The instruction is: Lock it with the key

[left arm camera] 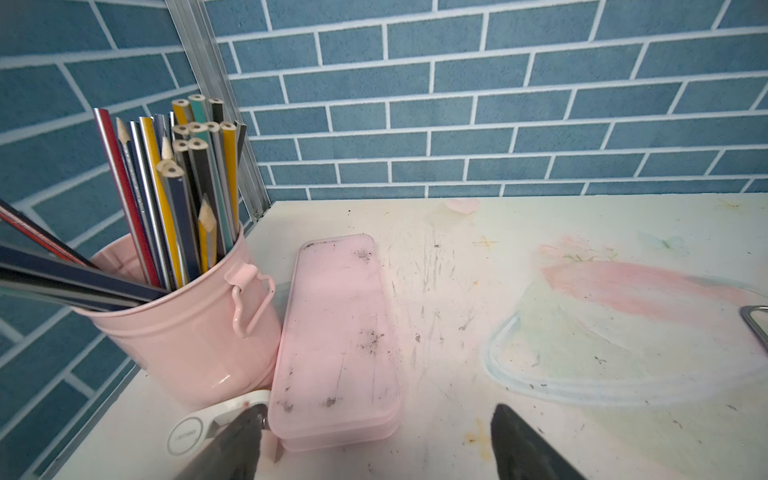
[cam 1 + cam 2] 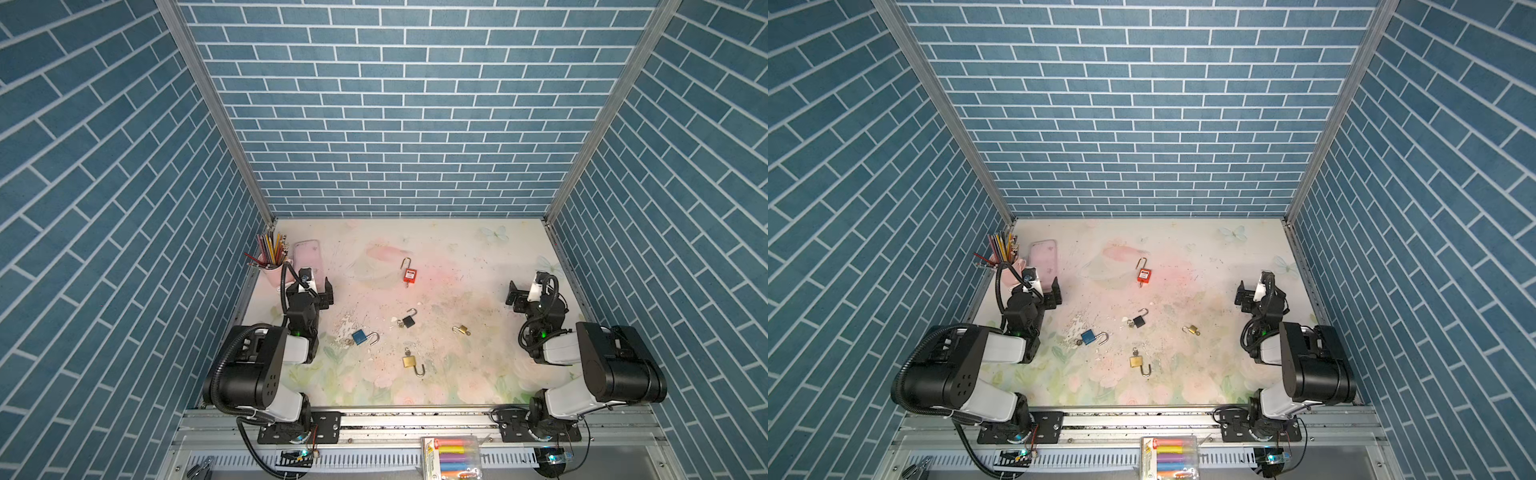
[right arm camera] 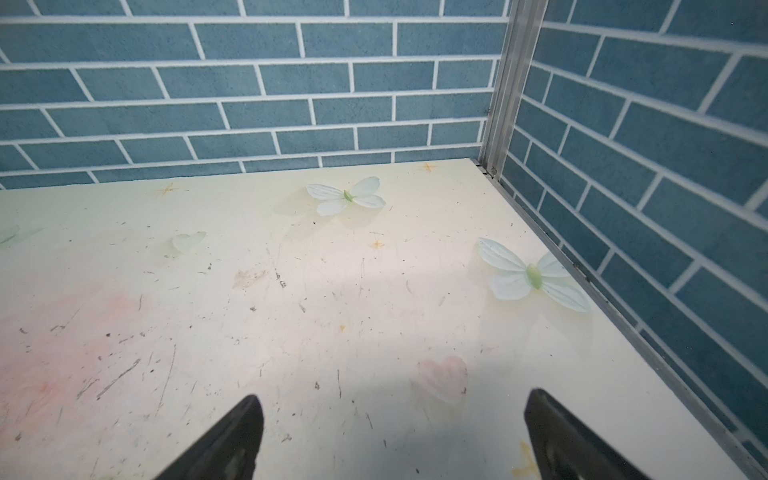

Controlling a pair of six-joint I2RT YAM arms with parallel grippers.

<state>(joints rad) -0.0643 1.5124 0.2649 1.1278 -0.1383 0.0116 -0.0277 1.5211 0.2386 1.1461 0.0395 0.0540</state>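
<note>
Padlock point(image 2: 360, 336) point(image 2: 1088, 336), blue, shows in both top views, neither wrist view; left, right jaws wide open, empty.

Blue brick-patterned walls point(image 2: 395, 104), white grout. Pastel floral tabletop point(image 2: 457, 374) with pale green butterflies point(image 3: 345, 197). Pink bucket point(image 1: 187, 332), pink case point(image 1: 336, 340), multicoloured pencils point(image 1: 174, 187); red padlock point(image 2: 410, 274), blue padlock point(image 2: 360, 336), black padlock point(image 2: 409, 321), brass padlock point(image 2: 409, 361).

On the scuffed floral tabletop point(image 2: 478, 257), a red padlock point(image 2: 410, 275) is laid toward the back and a black padlock point(image 2: 409, 321) at the middle. A blue padlock point(image 2: 360, 336) is laid to its left, a small brass padlock point(image 2: 460, 330) to its right and a larger brass padlock point(image 2: 409, 361) nearest the front. A pink pencil bucket point(image 2: 272, 270) and a pink case point(image 2: 307, 251) are set side by side in the back left corner.
</note>
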